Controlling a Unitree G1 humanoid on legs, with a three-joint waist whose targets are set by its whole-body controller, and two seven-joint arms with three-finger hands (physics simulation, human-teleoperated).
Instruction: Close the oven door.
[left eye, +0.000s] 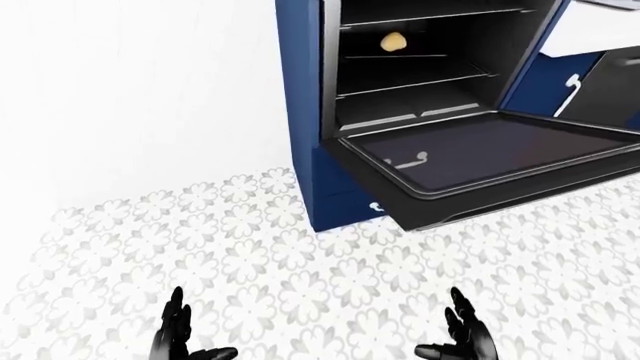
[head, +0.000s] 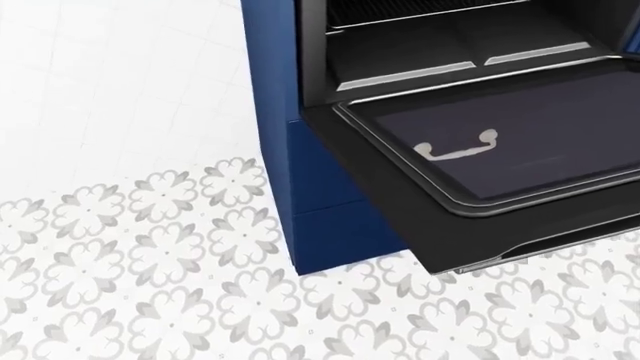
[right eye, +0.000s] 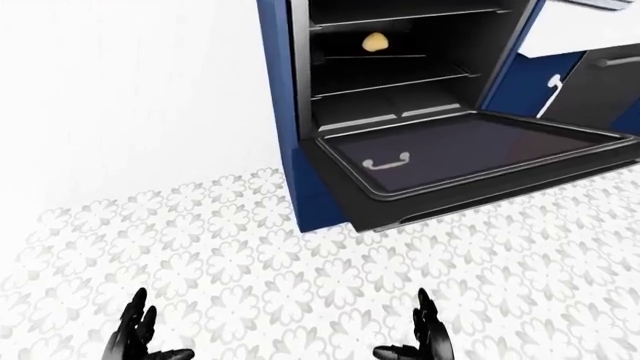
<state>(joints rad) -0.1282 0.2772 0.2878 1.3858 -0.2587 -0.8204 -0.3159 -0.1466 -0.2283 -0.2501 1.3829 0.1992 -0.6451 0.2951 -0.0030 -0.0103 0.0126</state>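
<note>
Left-eye view holds the patterned floor (left eye: 300, 285) across its lower half, white with grey flower tiles, and a plain white wall (left eye: 140, 90) at 10 o'clock. The blue cabinet (left eye: 300, 112) with the oven (left eye: 420, 67) stands at 1 o'clock. The oven door (left eye: 480, 161) hangs fully open at 2 o'clock, lying flat and level, its dark inner glass facing up with a pale handle shape (left eye: 408, 160) showing in it. Wire racks cross the oven cavity, and a small yellowish item (left eye: 394, 41) sits on an upper rack at 12 o'clock. The left hand (left eye: 180, 341) at 7 o'clock and the right hand (left eye: 468, 341) at 5 o'clock both have fingers spread, holding nothing, well apart from the door.
</note>
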